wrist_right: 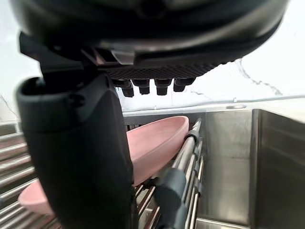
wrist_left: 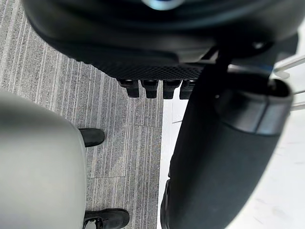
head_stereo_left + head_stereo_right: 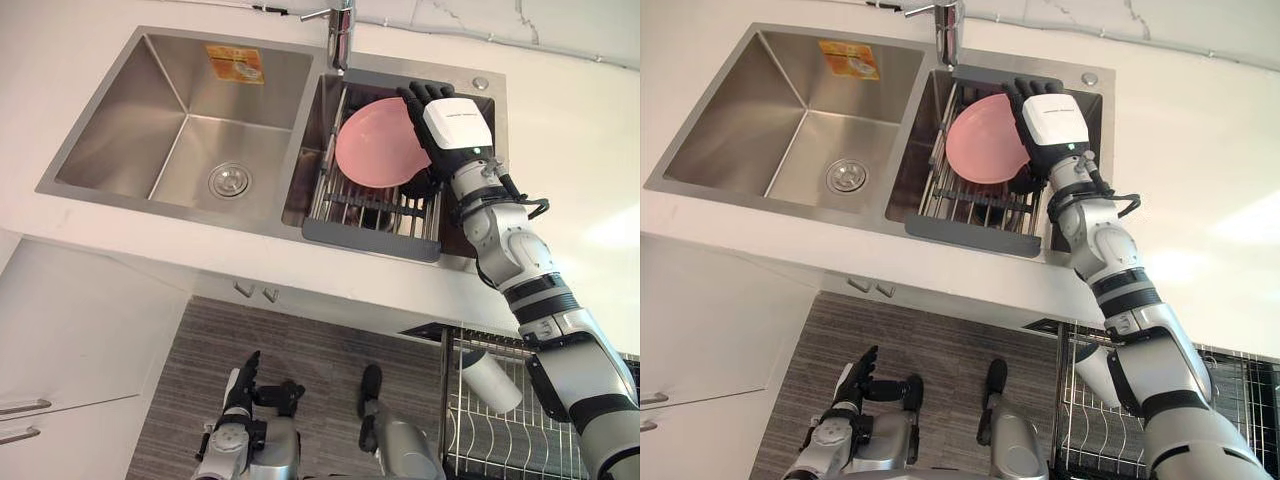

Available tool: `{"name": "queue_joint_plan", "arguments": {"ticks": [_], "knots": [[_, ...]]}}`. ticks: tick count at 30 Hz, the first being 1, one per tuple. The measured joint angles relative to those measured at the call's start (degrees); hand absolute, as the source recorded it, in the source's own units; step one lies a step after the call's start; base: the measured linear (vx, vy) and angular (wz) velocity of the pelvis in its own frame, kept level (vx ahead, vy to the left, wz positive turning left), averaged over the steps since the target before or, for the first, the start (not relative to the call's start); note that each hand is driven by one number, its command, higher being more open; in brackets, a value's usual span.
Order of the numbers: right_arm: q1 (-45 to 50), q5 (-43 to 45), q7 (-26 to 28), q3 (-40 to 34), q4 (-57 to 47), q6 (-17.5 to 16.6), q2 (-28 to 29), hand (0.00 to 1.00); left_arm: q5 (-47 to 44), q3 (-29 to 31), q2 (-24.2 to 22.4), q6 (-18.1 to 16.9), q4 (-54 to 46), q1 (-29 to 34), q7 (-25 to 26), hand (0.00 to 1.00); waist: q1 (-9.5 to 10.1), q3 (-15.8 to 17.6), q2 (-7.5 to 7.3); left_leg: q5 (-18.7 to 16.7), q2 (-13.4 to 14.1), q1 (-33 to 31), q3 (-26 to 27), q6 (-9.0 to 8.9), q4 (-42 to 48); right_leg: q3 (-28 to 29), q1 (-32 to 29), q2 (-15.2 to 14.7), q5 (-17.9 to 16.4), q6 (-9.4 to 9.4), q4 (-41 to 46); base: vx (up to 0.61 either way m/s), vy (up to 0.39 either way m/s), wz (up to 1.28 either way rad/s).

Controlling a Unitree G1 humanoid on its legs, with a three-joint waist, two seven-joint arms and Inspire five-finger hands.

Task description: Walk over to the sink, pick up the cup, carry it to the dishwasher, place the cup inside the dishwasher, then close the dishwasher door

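- Now the robot stands right at the sink point(image 3: 110, 130), so the walk looks done, I'd say.
- The right robot hand point(image 3: 455, 125) hangs over the right basin, above the drying rack point(image 3: 370, 238) that sits in it, just beside the right rim of a pink dish point(image 3: 375, 145) propped on the rack's bars.
- Its fingers reach out straight and its thumb stands apart; the right wrist view shows the dish just past the fingers and nothing held.
- The left robot hand point(image 3: 245, 385) hangs low over the floor point(image 3: 320, 350), fingers relaxed and empty.
- And the cup? A white cup point(image 3: 492, 380) lies on its side in the dishwasher basket point(image 3: 500, 440), down at the robot's right, well apart from the sink.
- Whether another cup sits under the pink dish I cannot tell; the dish covers that part of the rack.
- My read: if the white one is the cup in question, it is already in and only the door is left. If the cup is meant to come from the sink, the pick-up is not yet done.
- Either way the basket is pulled out below the counter point(image 3: 570, 130), so closing the dishwasher remains.
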Motion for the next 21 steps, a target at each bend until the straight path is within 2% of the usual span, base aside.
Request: {"name": "queue_joint_plan", "arguments": {"ticks": [2,3,21], "knots": [[-1.2,-0.5,-0.6,0.0,1.7,0.2,0.0,1.00,0.0,0.0,-0.2,0.0,0.0,-0.2,0.2,1.00,-0.01,0.5,0.36,0.0,0.0,-0.1,-0.2,0.01,0.3,-0.1,0.0,-0.2,-0.1,0.01,0.3,-0.03,-0.006,0.05],[-1.5,-0.9,-0.7,-0.1,1.9,0.6,0.0,0.00,0.0,0.0,-0.2,0.0,0.0,-0.3,0.2,1.00,-0.01,0.7,0.50,0.0,-0.1,-0.2,-0.3,0.01,0.4,-0.2,0.0,-0.2,-0.1,0.02,0.4,-0.03,-0.004,0.03],[-4.6,-4.0,-4.2,-0.3,3.4,0.7,-0.3,0.00,-0.6,0.0,-0.2,-0.3,-0.1,-1.0,0.6,1.00,0.00,2.2,1.00,0.0,-0.4,-1.6,-0.6,0.22,1.1,-0.6,-1.1,-0.7,-0.2,0.02,1.0,-0.01,-0.001,0.00]]}}
